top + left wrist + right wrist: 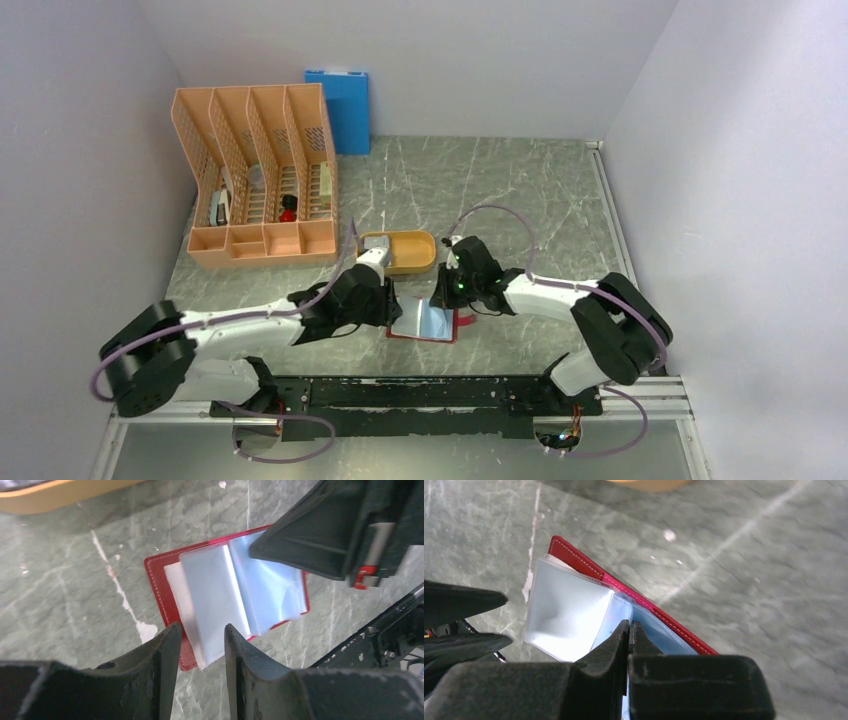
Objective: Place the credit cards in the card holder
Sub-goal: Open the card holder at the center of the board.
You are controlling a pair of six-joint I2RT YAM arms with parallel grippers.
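White arm links (pixel 240 320), black joints (pixel 150 365), looping lilac cables (pixel 500 212).

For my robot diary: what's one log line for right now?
left gripper open | right gripper shut on pocket | card holder open on table

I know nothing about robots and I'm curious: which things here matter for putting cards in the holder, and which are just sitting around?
In the job:
card holder, lying open
clear sleeves inside it
left gripper
right gripper, pinching a clear sleeve

Just lying about:
orange tray
peach file rack
blue folder
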